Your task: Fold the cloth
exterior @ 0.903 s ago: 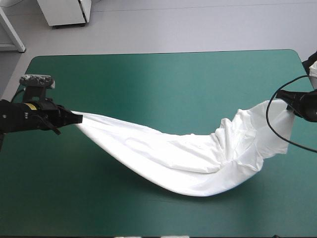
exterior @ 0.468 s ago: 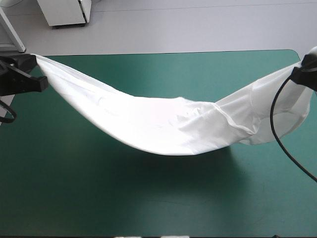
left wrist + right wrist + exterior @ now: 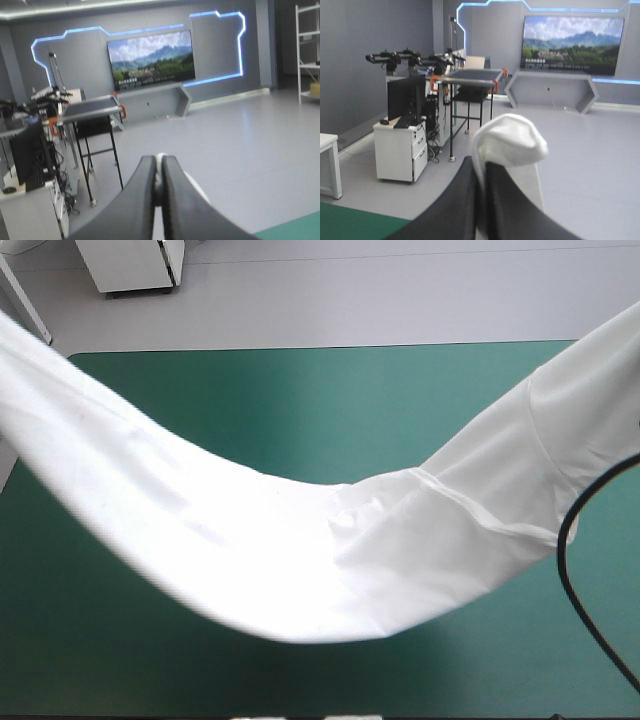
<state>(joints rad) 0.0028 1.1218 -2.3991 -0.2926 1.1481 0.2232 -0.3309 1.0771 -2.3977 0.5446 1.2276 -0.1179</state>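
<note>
T-shirt (image 3: 250,560): white cloth, matt, soft creases. Table cover (image 3: 300,410): teal-green, matt, smooth. Fingers (image 3: 141,200): black, smooth, slight sheen.

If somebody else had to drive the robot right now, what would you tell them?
Left gripper: shut on the T-shirt, raised high, a thin white sliver pinched in it.
Right gripper: shut on the T-shirt, raised too, a white bunch poking out past its tips.
T-shirt: hangs stretched between the two grippers, sagging in the middle over the table.
Done: the T-shirt is picked up and held out wide.
Left: lay it flat, then fold it. No fold shows yet.
</note>
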